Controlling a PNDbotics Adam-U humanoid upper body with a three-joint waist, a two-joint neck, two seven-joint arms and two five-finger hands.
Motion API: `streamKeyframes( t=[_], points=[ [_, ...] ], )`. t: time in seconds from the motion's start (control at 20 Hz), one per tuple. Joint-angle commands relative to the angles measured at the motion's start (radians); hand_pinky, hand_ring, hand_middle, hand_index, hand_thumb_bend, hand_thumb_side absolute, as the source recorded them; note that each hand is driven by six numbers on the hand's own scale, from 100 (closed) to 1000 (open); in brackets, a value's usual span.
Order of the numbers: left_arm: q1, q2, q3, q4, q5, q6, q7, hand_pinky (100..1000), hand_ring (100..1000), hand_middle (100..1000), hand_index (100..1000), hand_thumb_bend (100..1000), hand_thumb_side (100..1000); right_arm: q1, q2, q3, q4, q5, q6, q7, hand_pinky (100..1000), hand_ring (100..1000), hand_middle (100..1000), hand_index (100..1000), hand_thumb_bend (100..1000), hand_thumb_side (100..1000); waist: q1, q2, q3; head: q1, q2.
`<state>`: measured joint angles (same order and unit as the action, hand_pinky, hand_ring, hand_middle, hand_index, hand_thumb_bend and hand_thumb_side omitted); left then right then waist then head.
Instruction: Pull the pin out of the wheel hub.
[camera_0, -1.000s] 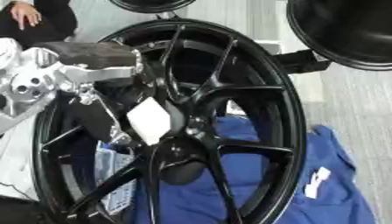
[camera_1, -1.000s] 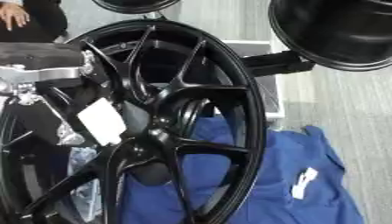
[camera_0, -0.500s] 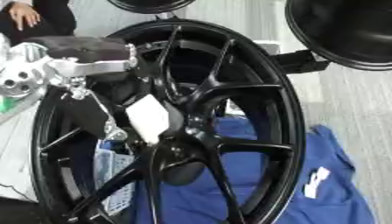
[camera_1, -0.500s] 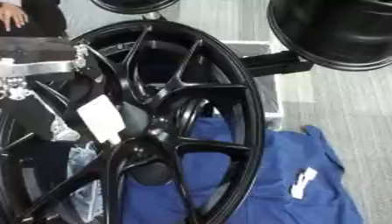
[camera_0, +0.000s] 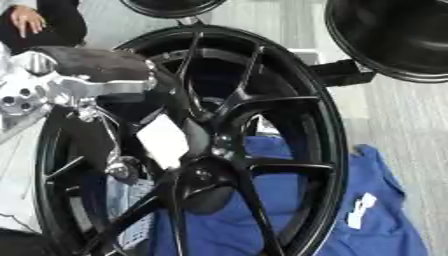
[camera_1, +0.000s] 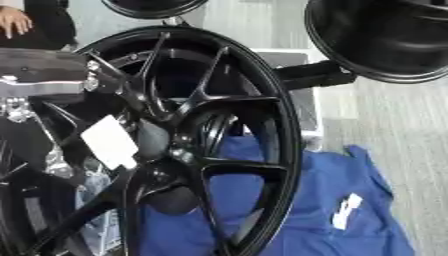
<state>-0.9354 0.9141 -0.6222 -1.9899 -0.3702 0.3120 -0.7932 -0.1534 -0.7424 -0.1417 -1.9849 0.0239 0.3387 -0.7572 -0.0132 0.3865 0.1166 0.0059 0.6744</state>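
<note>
One large black wheel hub (camera_0: 262, 125) filled most of the scene, standing on pale grey flooring (camera_0: 402, 120), its rim and spokes spreading right of and below the left hand (camera_0: 74, 82). Blue cloth (camera_0: 367, 210) lay lower right of the hand, behind the spokes. Another black wheel (camera_1: 385, 40) hung far right above. A white tag (camera_0: 162, 141) sat just below the hand. Whether its fingers were spread or curled I cannot tell; the pin could not be made out.

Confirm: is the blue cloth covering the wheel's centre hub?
No. The blue cloth lies behind and below the wheel; the hub shows uncovered.
</note>
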Motion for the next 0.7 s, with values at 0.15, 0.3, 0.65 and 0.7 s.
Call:
streamKeyframes(
  t=[0.15,0.3,0.65,0.7],
  points=[
    [-0.026,0.007,0.016,-0.01,0.013,-0.013,0.0,756,723,716,846,747,100,-0.004,-0.017,-0.012,-0.015,0.0,0.005,-0.011,662,603,529,702,100,598,0.001,-0.023,-0.002,0.0,-0.014],
    [-0.035,-0.003,0.012,-0.01,0.04,-0.003,0.019,713,660,669,821,721,100,-0.004,-0.016,-0.012,-0.015,-0.001,0.005,-0.012,661,603,529,702,100,599,0.001,-0.023,-0.002,0.001,-0.014],
    [-0.048,-0.023,-0.001,-0.01,0.059,0.027,0.043,666,586,598,768,627,100,-0.003,-0.013,-0.012,-0.015,-0.004,0.005,-0.013,661,603,529,702,100,598,0.001,-0.022,-0.005,0.002,-0.016],
    [-0.05,-0.026,-0.003,-0.01,0.061,0.032,0.044,661,582,594,762,613,100,-0.003,-0.013,-0.012,-0.015,-0.004,0.004,-0.013,661,603,528,702,100,598,0.001,-0.022,-0.005,0.002,-0.016]
  ],
)
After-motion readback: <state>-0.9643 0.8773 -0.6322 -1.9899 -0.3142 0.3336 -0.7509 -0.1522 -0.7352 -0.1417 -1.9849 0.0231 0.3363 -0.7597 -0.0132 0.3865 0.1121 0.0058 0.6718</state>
